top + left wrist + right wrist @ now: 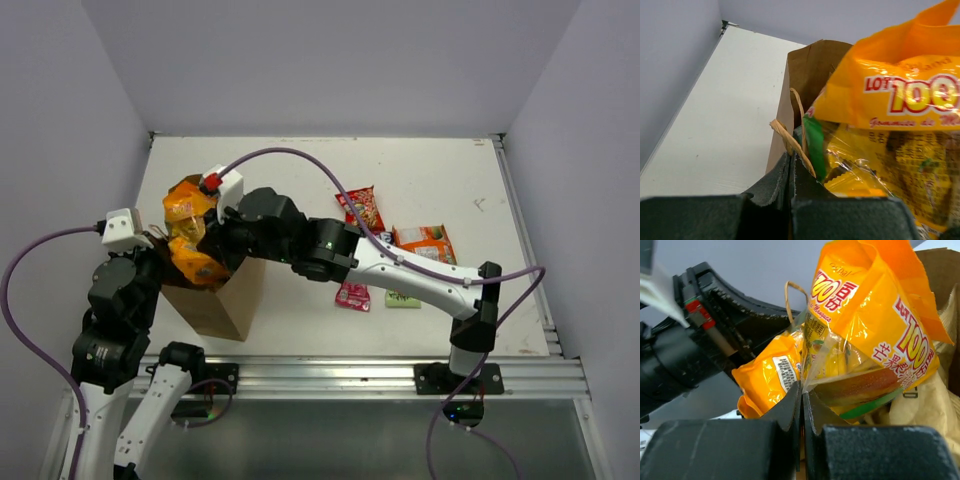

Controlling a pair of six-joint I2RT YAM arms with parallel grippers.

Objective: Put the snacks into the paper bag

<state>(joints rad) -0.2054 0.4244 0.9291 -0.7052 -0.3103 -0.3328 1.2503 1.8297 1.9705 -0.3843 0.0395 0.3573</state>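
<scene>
The brown paper bag (222,303) stands at the table's near left, stuffed so that a snack sticks out of its mouth. My left gripper (160,243) is shut on the bag's rim beside a twisted handle (790,136). My right gripper (207,235) is over the bag's mouth, shut on the clear seam of an orange mango-gummy packet (875,305), which stands above the opening (900,90). The orange part below is the same packet's lower end. On the table lie a red packet (362,208), an orange one (425,243), a pink one (352,296) and a green one (403,298).
The right arm (400,265) stretches across the middle of the table, over the loose packets. Grey walls close in the table at the left, back and right. A metal rail (350,375) runs along the near edge.
</scene>
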